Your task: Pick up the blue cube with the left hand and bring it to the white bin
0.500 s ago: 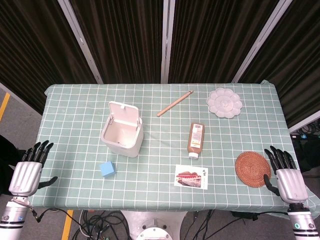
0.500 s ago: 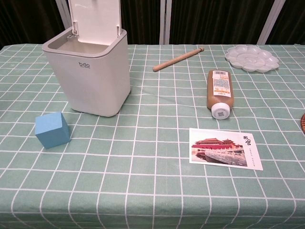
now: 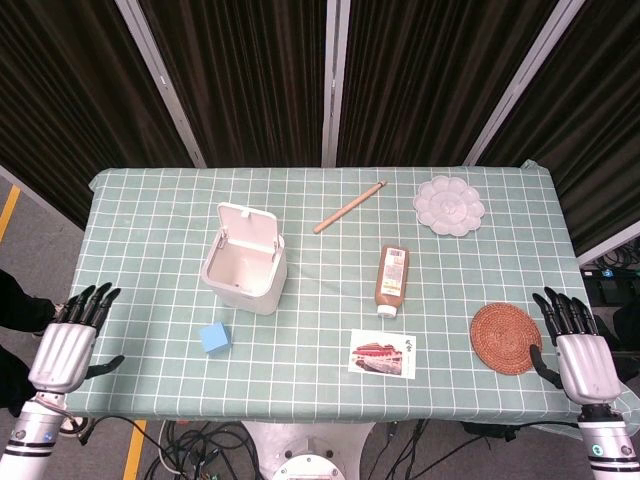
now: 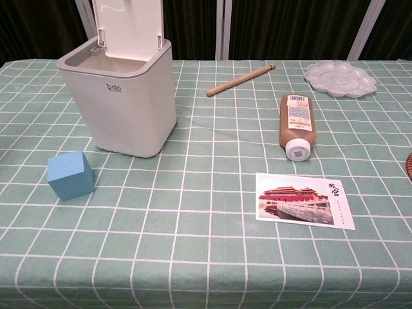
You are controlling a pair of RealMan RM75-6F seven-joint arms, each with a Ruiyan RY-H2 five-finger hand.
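Head view shows the left hand (image 3: 65,350) off the table's left edge, fingers spread and grasping nothing, well apart from the one blue cube (image 3: 214,338), which sits flat on the green checked cloth (image 3: 300,200) just in front of the one white bin (image 3: 244,262); a cube has no long axis, and its faces lie slightly askew to the grid. Rightward lie one wooden stick (image 3: 349,207), one postcard (image 3: 382,354), one brown bottle (image 3: 392,279) with its cap toward the robot, one white palette (image 3: 449,205) and one round woven coaster (image 3: 505,337). Beside the coaster the right hand (image 3: 578,358) is likewise spread and empty.
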